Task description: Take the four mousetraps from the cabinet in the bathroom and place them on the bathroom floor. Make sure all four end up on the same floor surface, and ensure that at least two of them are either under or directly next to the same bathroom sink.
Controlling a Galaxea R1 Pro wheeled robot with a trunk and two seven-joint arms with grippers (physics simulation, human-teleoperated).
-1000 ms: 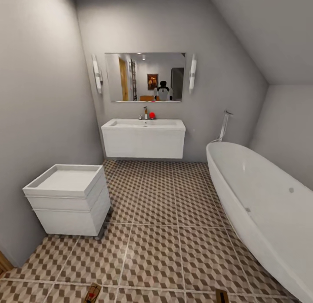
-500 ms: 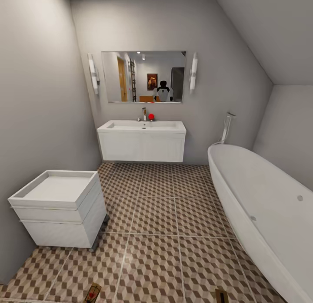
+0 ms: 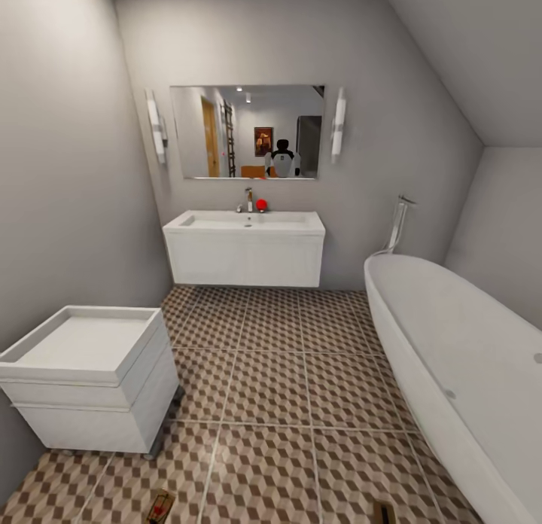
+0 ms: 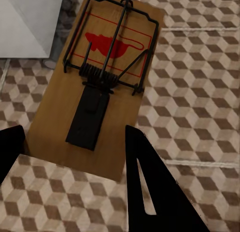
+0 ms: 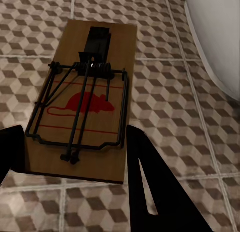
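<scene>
Your floor (image 3: 271, 388) is cube-pattern tile, brown, beige and white, with pale grout lines. A white drawer unit (image 3: 90, 377) stands on it by the left wall. A white tub (image 3: 459, 366) runs along the right side. The white vanity (image 3: 245, 247) hangs on the far wall, above the tiles. In both wrist views you get the same tile (image 4: 200, 92) (image 5: 170, 107), and you see nothing loose lying on it.

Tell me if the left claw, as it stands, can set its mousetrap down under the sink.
Probably not yet. The left claw holds a mousetrap near the head view's bottom edge, while the sink sits across open tiled floor; nothing blocks the way.
</scene>
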